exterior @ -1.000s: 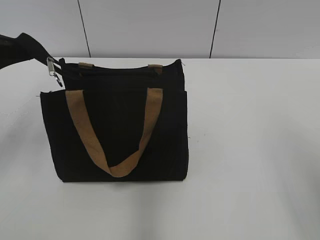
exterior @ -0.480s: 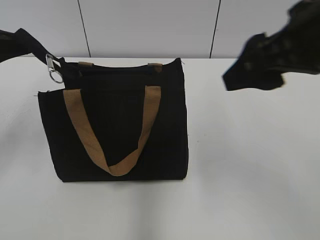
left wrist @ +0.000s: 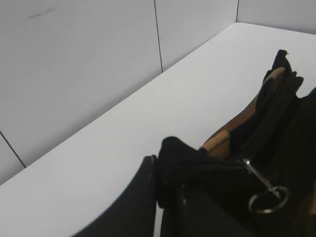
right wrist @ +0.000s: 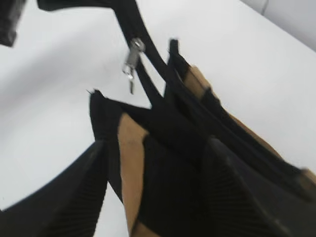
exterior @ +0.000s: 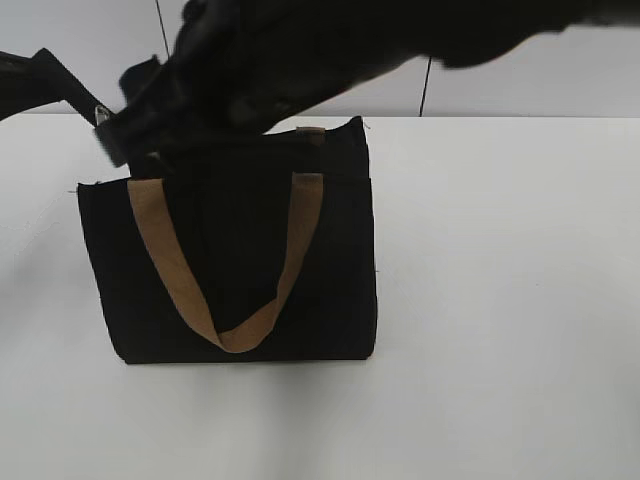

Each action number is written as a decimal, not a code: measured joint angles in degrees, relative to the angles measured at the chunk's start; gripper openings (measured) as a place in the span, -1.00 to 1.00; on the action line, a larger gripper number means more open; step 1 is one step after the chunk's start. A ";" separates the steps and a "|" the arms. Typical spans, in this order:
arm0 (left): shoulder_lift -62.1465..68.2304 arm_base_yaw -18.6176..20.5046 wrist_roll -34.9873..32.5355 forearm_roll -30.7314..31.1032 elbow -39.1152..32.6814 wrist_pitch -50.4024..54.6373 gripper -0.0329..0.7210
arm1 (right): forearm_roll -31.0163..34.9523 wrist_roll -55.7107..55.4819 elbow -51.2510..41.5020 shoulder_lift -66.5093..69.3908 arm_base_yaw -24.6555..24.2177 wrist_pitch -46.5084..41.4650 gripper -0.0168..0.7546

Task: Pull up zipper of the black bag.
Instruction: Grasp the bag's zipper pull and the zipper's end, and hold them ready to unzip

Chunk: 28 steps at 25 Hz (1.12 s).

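Observation:
The black bag (exterior: 230, 270) stands on the white table with a tan handle (exterior: 165, 255) hanging down its front. My left gripper (left wrist: 165, 177) is shut on the bag's black strap (exterior: 62, 78) at the bag's top left corner. It holds the strap taut up and to the left. The silver ring-and-clip (left wrist: 264, 195) hangs just beyond it. My right gripper (right wrist: 158, 187) is open above the bag's top left part. In the exterior view it is a blur (exterior: 135, 135). I cannot make out the zipper pull in any view.
The white table (exterior: 500, 300) extends to the right of and in front of the bag. A grey panelled wall (exterior: 520, 80) stands behind it. My right arm (exterior: 400, 35) crosses over the bag's top from the upper right.
My right arm has swept in from the upper right and across to the bag's top left corner, covering the ring-and-clip in the exterior view. My left gripper still holds the strap.

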State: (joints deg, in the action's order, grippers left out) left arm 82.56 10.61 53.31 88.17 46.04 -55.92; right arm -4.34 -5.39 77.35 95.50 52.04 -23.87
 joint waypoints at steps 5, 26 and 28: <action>0.00 0.00 0.00 -0.26 0.00 -1.06 -0.85 | -0.58 1.29 0.00 5.80 1.70 10.40 -0.12; 0.00 0.00 0.00 -0.30 0.00 -3.67 -0.85 | -0.88 1.45 0.00 12.11 -0.47 18.21 -0.37; 0.00 0.00 0.00 -0.30 0.00 -3.79 -0.85 | -0.88 1.39 0.00 12.11 -0.47 18.37 -0.38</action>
State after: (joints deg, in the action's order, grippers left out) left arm 82.56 10.61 53.31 87.87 46.04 -59.71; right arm -5.22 -4.00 77.35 107.61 51.57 -5.50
